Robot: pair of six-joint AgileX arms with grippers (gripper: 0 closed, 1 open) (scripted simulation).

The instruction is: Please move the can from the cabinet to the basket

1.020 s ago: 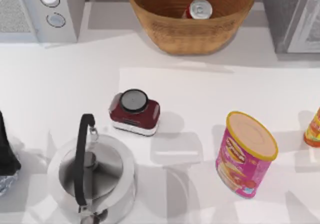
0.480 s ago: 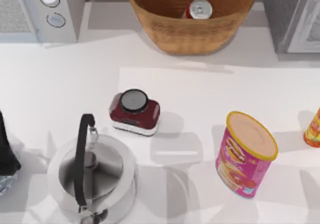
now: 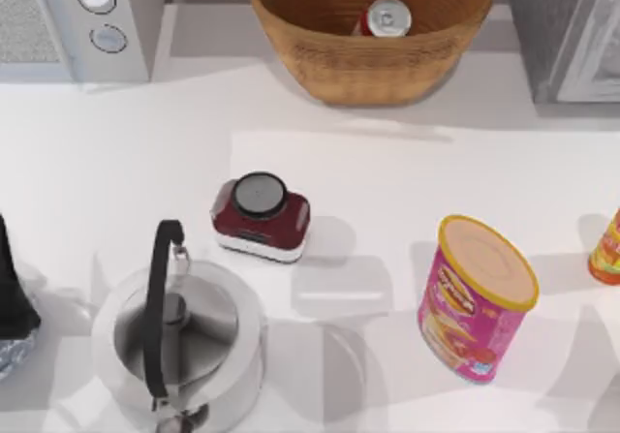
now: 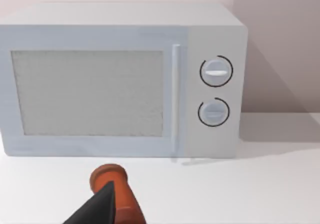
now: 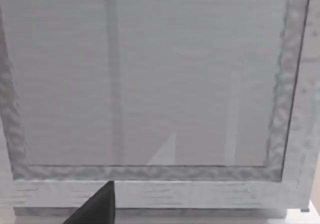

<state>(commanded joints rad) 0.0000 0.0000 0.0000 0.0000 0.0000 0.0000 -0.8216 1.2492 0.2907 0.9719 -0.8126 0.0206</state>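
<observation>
Red can (image 3: 387, 17) upright inside wicker basket (image 3: 329, 65) at 12 o'clock; cabinet (image 3: 567, 31) toward 2; hand states impossible to tell

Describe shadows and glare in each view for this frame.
Top view: soft overlapping shadows on the white table beside the pink canister; the can top gleams in the basket. Left wrist view: the microwave shades the wall. Right wrist view: pale reflections streak the cabinet door.
</observation>
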